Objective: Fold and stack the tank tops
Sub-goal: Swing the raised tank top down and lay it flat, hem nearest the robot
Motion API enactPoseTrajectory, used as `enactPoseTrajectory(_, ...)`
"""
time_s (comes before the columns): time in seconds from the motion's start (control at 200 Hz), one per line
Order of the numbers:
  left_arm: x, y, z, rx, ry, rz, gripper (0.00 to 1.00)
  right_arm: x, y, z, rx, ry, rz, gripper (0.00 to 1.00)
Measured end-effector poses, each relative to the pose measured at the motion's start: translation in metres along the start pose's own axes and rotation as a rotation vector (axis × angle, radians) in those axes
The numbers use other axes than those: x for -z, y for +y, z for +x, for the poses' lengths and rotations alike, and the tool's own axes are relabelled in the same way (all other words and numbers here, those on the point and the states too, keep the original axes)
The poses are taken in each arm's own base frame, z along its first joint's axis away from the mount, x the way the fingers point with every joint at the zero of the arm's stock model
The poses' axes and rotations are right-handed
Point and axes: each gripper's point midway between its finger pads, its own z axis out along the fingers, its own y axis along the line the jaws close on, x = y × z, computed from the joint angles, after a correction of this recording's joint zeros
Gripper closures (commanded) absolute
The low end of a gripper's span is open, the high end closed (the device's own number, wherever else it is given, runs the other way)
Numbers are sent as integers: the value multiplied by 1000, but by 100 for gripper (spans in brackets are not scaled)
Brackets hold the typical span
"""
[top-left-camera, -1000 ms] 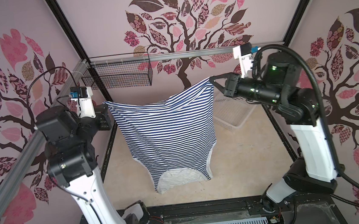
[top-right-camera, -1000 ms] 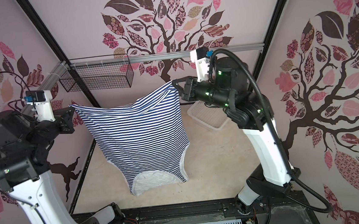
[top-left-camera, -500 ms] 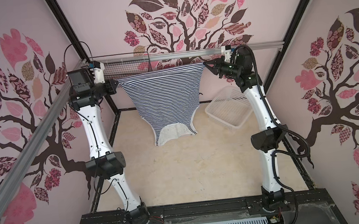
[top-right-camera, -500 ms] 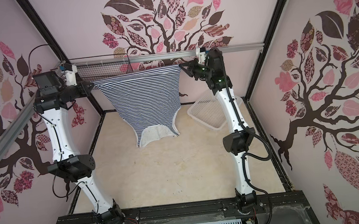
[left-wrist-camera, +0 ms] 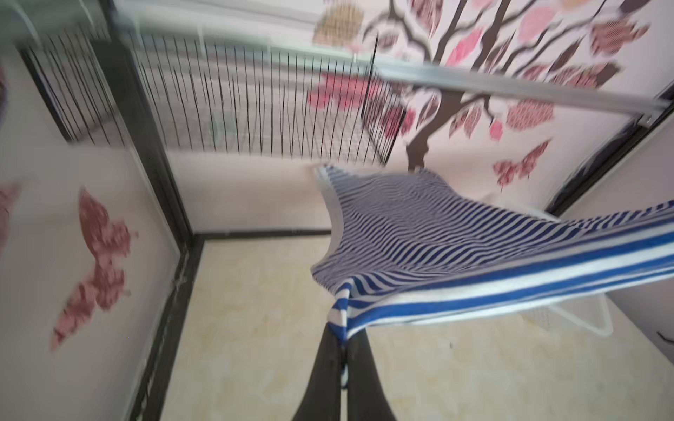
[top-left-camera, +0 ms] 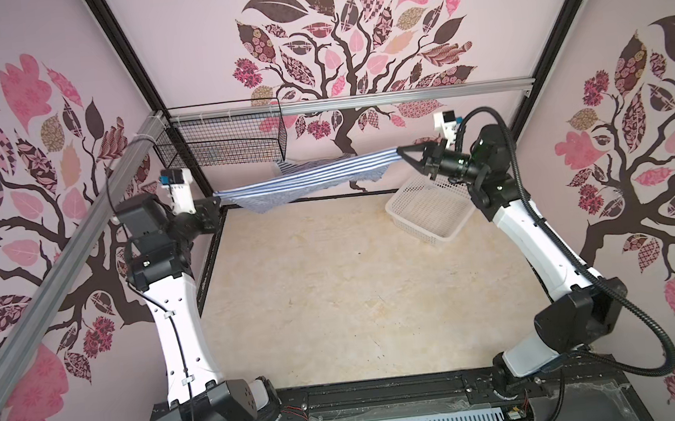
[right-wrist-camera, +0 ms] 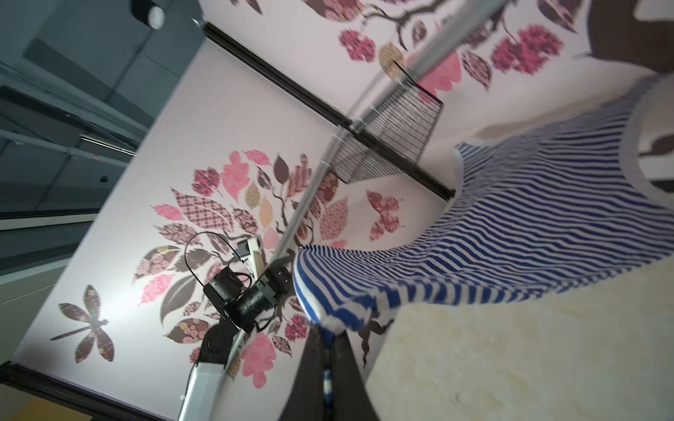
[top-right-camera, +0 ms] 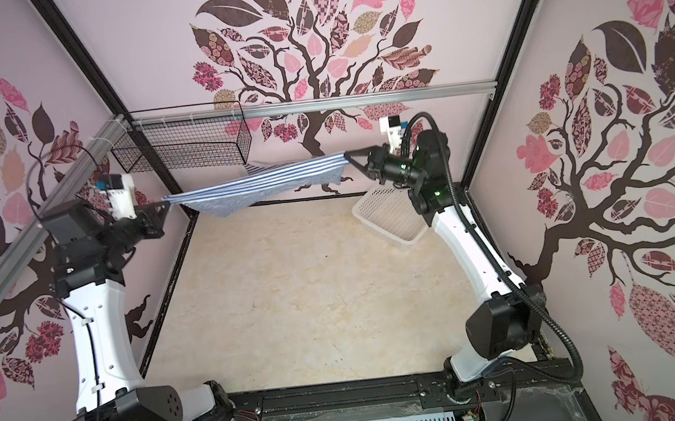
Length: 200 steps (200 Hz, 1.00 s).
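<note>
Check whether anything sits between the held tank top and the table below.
Nothing visible. The tank top hangs stretched between the shut left gripper and right gripper over bare table; the white basket sits off to the right.

Place: a lab robot test cell is indicated.
Walls: pale pink tree-patterned panels (top-left-camera: 196, 44), framed by black metal posts (top-left-camera: 121, 51).
Fittings: a silver aluminium rail (top-left-camera: 401, 98), a black wire mesh basket (top-left-camera: 226, 146).
Base: white-and-black robot arms (top-left-camera: 178, 317) are mounted at a beige marbled bench (top-left-camera: 355, 293).
</note>
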Motion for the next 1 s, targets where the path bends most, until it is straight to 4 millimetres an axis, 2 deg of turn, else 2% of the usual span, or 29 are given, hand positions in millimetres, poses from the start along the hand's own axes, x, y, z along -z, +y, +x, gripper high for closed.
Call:
enactPoseTrajectory(0.025, -7, 4, 20, 6, 41, -1, 100, -3, -24, 15, -35, 21, 30, 100)
enactPoseTrajectory(0.07, -28, 18, 77, 37, 168, -5, 100, -7, -72, 46, -107, 65, 94, 100)
enactPoseTrajectory(0.075, -28, 18, 77, 37, 168, -5, 100, -7, -72, 46, -107, 65, 94, 100)
enactPoseTrajectory(0.105, -38, 24, 120, 62, 268, -5, 100, -8, -111, 73, -179, 106, 152, 100)
enactPoseTrajectory(0.12, -41, 26, 139, 71, 311, -4, 100, -7, -128, 87, -210, 124, 180, 100)
enactPoseTrajectory(0.125, -41, 26, 139, 71, 311, -4, 100, -7, -132, 90, -218, 128, 186, 100)
enactPoseTrajectory(0.155, -42, 27, 177, 91, 408, 5, 100, -4, -163, 117, -279, 164, 243, 100)
enactPoseTrajectory(0.22, -35, 22, 230, 97, 545, 31, 100, 13, -214, 174, -392, 238, 362, 100)
enactPoseTrajectory(0.275, -25, 14, 254, 76, 607, 55, 100, 29, -236, 212, -448, 290, 433, 100)
enactPoseTrajectory(0.315, -16, 8, 265, 46, 633, 71, 100, 39, -241, 230, -461, 319, 457, 100)
enactPoseTrajectory(0.38, -4, 1, 275, -15, 650, 85, 100, 51, -241, 246, -457, 338, 479, 100)
enactPoseTrajectory(0.59, 24, -14, 299, -154, 681, 104, 100, 69, -221, 247, -340, 321, 467, 100)
enactPoseTrajectory(0.761, 31, -14, 320, -172, 759, 122, 100, 82, -234, 264, -351, 347, 515, 100)
enactPoseTrajectory(0.961, 38, -10, 333, -188, 834, 126, 100, 96, -246, 281, -377, 371, 567, 91)
enactPoseTrajectory(1.001, 40, -10, 334, -196, 843, 127, 100, 98, -247, 283, -381, 375, 576, 85)
